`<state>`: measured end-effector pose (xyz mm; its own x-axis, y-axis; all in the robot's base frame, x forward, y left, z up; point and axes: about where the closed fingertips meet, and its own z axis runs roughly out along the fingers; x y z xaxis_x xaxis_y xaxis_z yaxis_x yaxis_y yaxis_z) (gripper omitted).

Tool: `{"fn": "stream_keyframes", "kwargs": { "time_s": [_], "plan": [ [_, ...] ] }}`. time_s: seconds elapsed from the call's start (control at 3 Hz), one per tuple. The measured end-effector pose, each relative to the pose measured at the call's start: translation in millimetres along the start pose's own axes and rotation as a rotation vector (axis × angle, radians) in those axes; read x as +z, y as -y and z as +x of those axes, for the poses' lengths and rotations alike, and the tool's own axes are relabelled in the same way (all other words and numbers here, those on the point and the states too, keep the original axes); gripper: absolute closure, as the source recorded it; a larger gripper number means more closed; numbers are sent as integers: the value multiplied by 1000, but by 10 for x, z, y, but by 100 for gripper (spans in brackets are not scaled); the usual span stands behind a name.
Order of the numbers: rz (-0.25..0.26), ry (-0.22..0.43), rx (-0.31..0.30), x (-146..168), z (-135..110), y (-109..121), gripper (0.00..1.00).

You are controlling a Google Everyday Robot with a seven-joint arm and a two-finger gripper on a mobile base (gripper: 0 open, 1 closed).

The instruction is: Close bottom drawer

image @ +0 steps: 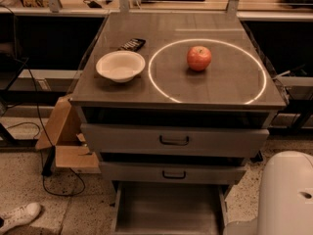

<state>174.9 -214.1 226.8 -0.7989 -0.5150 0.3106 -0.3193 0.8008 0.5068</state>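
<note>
Bottom drawer (pixel 168 210) pulled well out at cabinet's foot, below two upper drawers; its front panel cut off by frame bottom. Slide axis front-to-back. Hand out of view, grip cannot tell. White arm shell (pixel 288 195) just right of drawer. Push likely inward, toward cabinet.

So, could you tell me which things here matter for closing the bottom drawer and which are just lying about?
Job: bottom drawer, pulled out; gripper, out of view, only the white casing shows lower right.
Lying about: apple, bowl, dark device, cardboard box, shoe.
</note>
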Motion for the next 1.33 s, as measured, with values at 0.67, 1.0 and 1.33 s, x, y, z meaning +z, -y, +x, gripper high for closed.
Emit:
{"fn": "stream_keyframes", "kwargs": {
  "time_s": [0.67, 1.0, 1.33],
  "plan": [
    [21, 45, -50, 118, -293, -137, 100],
    [25, 53, -53, 99, -318, -141, 100],
    [34, 44, -48, 205, -320, -139, 100]
  ]
}}
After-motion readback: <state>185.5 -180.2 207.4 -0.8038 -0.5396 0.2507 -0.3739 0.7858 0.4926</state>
